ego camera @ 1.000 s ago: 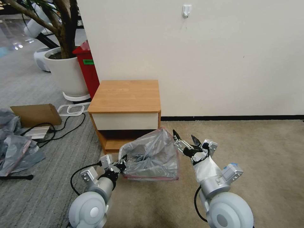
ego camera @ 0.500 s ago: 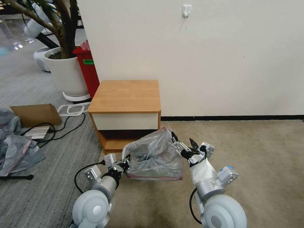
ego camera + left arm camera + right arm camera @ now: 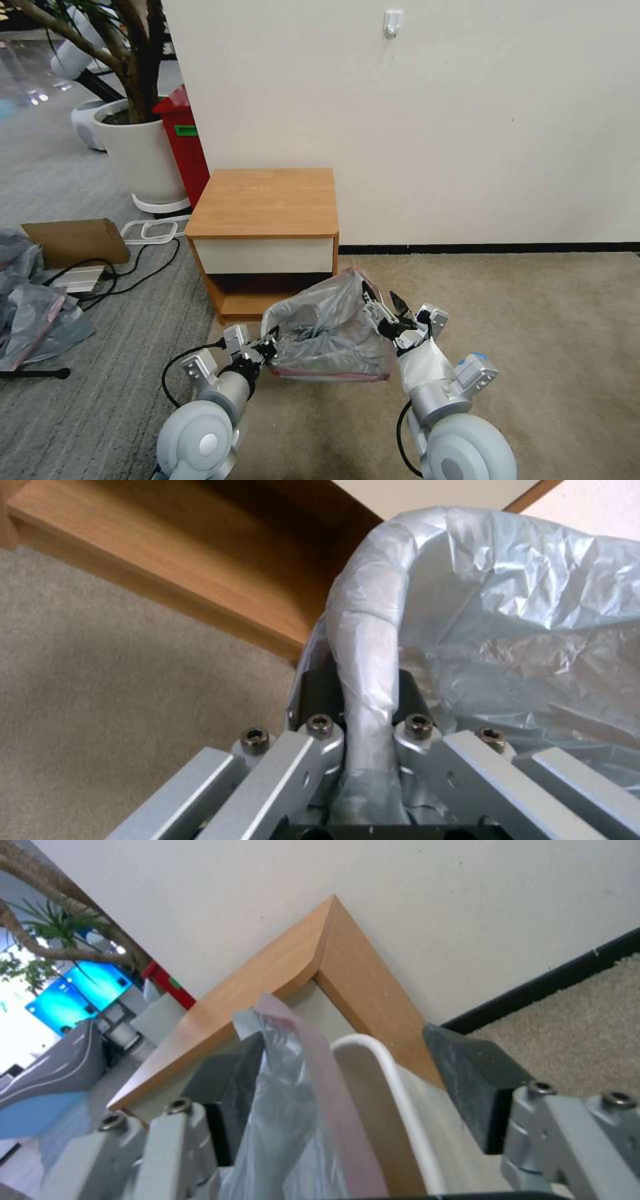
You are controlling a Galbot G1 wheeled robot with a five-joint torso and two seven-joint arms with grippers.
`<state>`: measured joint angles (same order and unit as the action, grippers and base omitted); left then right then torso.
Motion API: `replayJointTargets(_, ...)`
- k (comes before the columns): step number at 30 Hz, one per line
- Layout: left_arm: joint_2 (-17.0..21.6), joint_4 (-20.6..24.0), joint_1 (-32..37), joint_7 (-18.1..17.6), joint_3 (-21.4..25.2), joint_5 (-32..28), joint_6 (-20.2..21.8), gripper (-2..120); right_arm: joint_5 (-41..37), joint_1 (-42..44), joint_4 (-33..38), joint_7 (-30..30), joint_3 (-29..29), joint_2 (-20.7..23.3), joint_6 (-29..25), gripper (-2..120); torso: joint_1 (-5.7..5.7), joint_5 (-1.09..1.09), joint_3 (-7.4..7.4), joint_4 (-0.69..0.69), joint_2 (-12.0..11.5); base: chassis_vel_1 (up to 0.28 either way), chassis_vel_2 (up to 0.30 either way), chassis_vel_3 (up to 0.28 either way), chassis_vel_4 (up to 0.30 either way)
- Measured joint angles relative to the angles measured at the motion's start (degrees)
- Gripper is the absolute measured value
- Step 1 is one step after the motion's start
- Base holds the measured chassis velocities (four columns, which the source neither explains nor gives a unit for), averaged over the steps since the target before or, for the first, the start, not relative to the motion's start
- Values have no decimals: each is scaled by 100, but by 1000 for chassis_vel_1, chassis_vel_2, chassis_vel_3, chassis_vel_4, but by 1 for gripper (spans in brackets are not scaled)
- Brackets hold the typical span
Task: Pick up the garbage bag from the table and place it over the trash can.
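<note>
Over the last second the right hand (image 3: 385,308) has slid in from beside the garbage bag (image 3: 330,330) until its spread fingers straddle the pink-banded edge and the white rim of the trash can (image 3: 373,1055), nothing pinched yet. I'd say the bag is nearly seated. The left hand (image 3: 270,347) is clamped on the plastic-covered rim of the can at the opposite side. Both arms reach low over the carpet, just before the worktop (image 3: 267,200).
</note>
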<state>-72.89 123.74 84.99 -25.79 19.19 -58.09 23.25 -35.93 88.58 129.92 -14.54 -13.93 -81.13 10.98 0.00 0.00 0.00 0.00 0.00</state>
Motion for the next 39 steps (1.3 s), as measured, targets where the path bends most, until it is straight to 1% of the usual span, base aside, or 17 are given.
replayJointTargets(4,-45,-22,-73,-137,-45,-146,10,4,77,24,-4,1,9,-31,-55,52,0,0,0,0,0,0,0,0,0)
replayJointTargets(5,-45,-22,-73,-137,-45,-146,10,4,77,24,-4,1,9,-31,-55,52,0,0,0,0,0,0,0,0,0)
replayJointTargets(6,-58,-22,-87,-171,-57,-191,12,4,106,33,-12,6,11,-33,-79,46,0,0,0,0,0,0,0,0,0)
replayJointTargets(8,-73,-23,-109,-199,-68,-259,12,4,130,43,-37,12,13,-34,-111,38,0,0,0,0,0,0,0,0,0)
replayJointTargets(9,-73,-23,-109,-199,-68,-259,12,4,130,43,-37,12,13,-34,-111,38,0,0,0,0,0,0,0,0,0)
replayJointTargets(10,-79,-28,-125,-211,-67,-290,12,4,136,42,-52,15,10,-35,-126,33,0,-1,0,0,0,0,0,0,0)
replayJointTargets(11,-79,-28,-125,-211,-67,-290,12,4,136,42,-52,15,10,-35,-126,33,0,-1,0,0,0,0,0,0,0)
replayJointTargets(12,-82,-33,-138,-215,-63,-302,12,4,138,40,-61,20,9,-37,-133,26,0,0,0,0,0,0,0,0,0)
replayJointTargets(13,-84,-40,-150,-217,-62,-311,12,4,139,35,-72,25,9,-41,-145,23,0,0,0,0,0,0,0,0,0)
replayJointTargets(14,-84,-40,-150,-217,-62,-311,12,4,139,35,-72,25,9,-41,-145,23,0,0,0,0,0,0,0,0,0)
replayJointTargets(15,-87,-50,-158,-218,-63,-315,12,4,141,28,-80,28,8,-51,-158,17,0,0,0,0,0,0,0,0,0)
replayJointTargets(17,-100,-59,-165,-220,-65,-330,11,4,149,22,-91,31,3,-67,-182,9,0,0,0,0,0,0,0,0,0)
replayJointTargets(18,-105,-60,-165,-221,-66,-336,11,4,151,21,-94,31,-1,-74,-188,7,0,0,0,0,0,0,0,0,0)
replayJointTargets(19,-105,-60,-165,-221,-66,-336,11,4,151,21,-94,31,-1,-74,-188,7,0,0,0,0,0,0,0,0,0)
replayJointTargets(20,-114,-65,-164,-222,-72,-342,11,4,153,18,-98,31,-7,-80,-196,3,0,0,0,0,0,0,0,0,0)
replayJointTargets(22,-125,-66,-156,-221,-117,-353,12,4,154,5,-120,41,2,-91,-191,0,0,0,0,0,0,0,0,0,0)
replayJointTargets(39,-114,-74,-52,-183,-113,-352,31,4,-25,-117,-114,-123,-204,-80,-187,0,0,-1,0,0,0,0,0,0,0)
